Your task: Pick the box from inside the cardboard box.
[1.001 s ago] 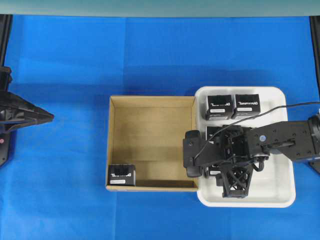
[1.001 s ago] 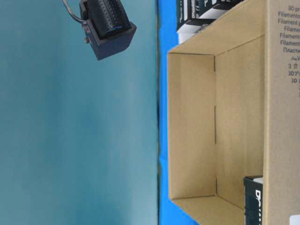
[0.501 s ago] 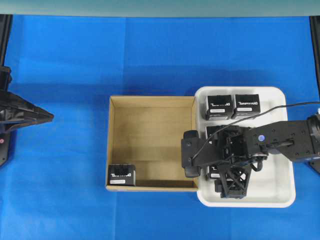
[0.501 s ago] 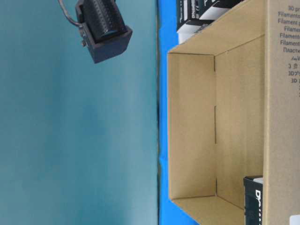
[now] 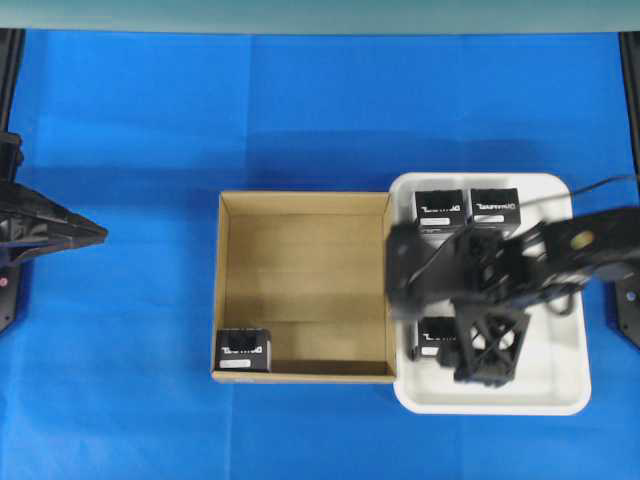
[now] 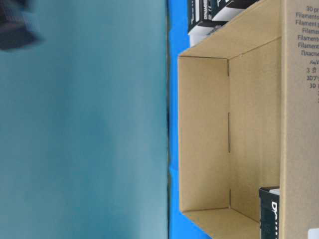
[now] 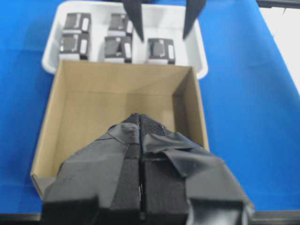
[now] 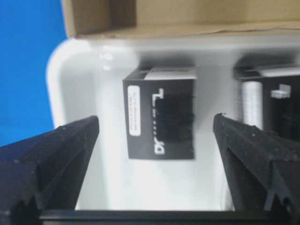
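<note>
The cardboard box (image 5: pixel 300 215) lies mid-table, a low brown carton. One black box (image 5: pixel 244 350) with white lettering stands in its near-left corner, and its edge shows in the table-level view (image 6: pixel 269 211). My right gripper (image 8: pixel 156 121) hangs open above the white tray (image 5: pixel 560 395), well clear of a black box (image 8: pixel 161 117) resting there between its fingers (image 8: pixel 61 154). Its two fingertips (image 7: pixel 133 18) also show over the tray in the left wrist view. My left gripper (image 7: pixel 140 118) is shut and empty, parked at the left edge (image 5: pixel 95 232), far from the carton (image 7: pixel 122 79).
The white tray touches the carton's right wall and holds several black boxes, two in its far row (image 5: pixel 467 211). My blurred right arm (image 5: pixel 520 265) covers the tray's middle. Blue cloth (image 5: pixel 300 110) surrounds everything.
My right gripper's jaws have spread wide, and the arm has lifted over the tray, leaving a black box lying there. The left arm has not moved.
</note>
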{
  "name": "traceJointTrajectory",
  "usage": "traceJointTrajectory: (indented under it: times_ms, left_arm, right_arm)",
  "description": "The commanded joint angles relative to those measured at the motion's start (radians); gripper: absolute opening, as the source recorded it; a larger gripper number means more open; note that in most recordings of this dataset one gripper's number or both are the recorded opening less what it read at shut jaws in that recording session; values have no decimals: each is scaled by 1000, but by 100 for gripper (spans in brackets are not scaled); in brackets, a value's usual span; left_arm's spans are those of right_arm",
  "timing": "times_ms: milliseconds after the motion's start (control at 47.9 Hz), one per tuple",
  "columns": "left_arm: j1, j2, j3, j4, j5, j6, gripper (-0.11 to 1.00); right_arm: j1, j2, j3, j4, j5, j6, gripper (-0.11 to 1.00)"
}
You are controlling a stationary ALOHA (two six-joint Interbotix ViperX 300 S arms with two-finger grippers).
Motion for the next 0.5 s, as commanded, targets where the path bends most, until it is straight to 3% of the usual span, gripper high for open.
traceJointTrajectory:
  times_ms: [0,480]
  left_arm:
    - [3,6,-29,3,-6,0,-7]
    - [3,8,-29,3,-5,0,-7]
  right_arm:
    - [-28,-74,-18,3,17,5,98]
    - [-77,-364,35,-5,-5,-2,98]
